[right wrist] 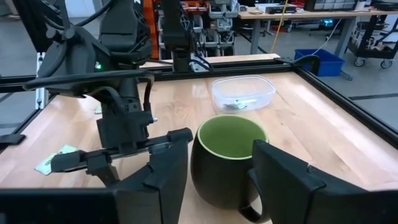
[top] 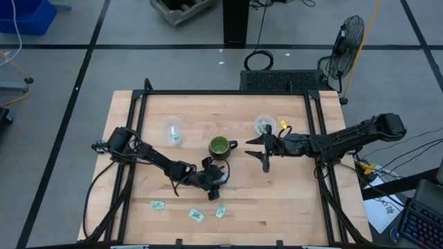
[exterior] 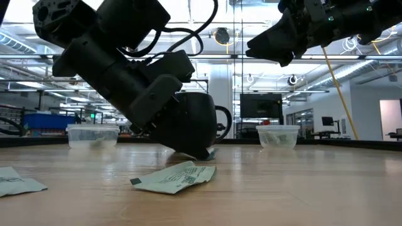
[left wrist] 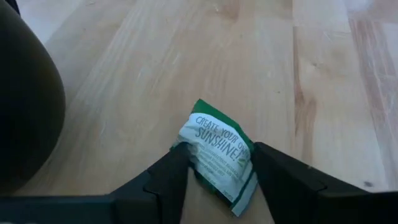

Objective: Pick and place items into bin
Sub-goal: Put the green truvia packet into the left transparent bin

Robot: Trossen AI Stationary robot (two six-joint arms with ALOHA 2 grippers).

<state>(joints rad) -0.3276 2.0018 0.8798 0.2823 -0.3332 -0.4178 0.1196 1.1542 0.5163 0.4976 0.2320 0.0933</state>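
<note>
My left gripper (top: pixel 216 178) is low over the table just near of the green mug (top: pixel 220 146), closing on a pale green and white packet (left wrist: pixel 217 152). My right gripper (top: pixel 263 151) hangs open above the table to the mug's right, its fingers pointing at the mug (right wrist: pixel 230 158) without touching it. Three more packets lie flat near the table's near edge (top: pixel 158 205) (top: pixel 196 215) (top: pixel 221 211). One of them (exterior: pixel 176 177) is closest in the low view. My left gripper has the packet between its two fingers, across the packet's width, one fingertip (left wrist: pixel 177 155) on one long edge and the other on the opposite edge (left wrist: pixel 252 155). The fingers slant down from the table's left. The packet looks slightly buckled, and its far end (left wrist: pixel 202 109) lies on the wood.
Two clear plastic bins stand on the far half of the table, one left of the mug (top: pixel 172 129) and one right of it (top: pixel 264 125), each with something small inside. A black frame (top: pixel 228 92) runs round the table. The three other packets lie between the arms and the near edge.
</note>
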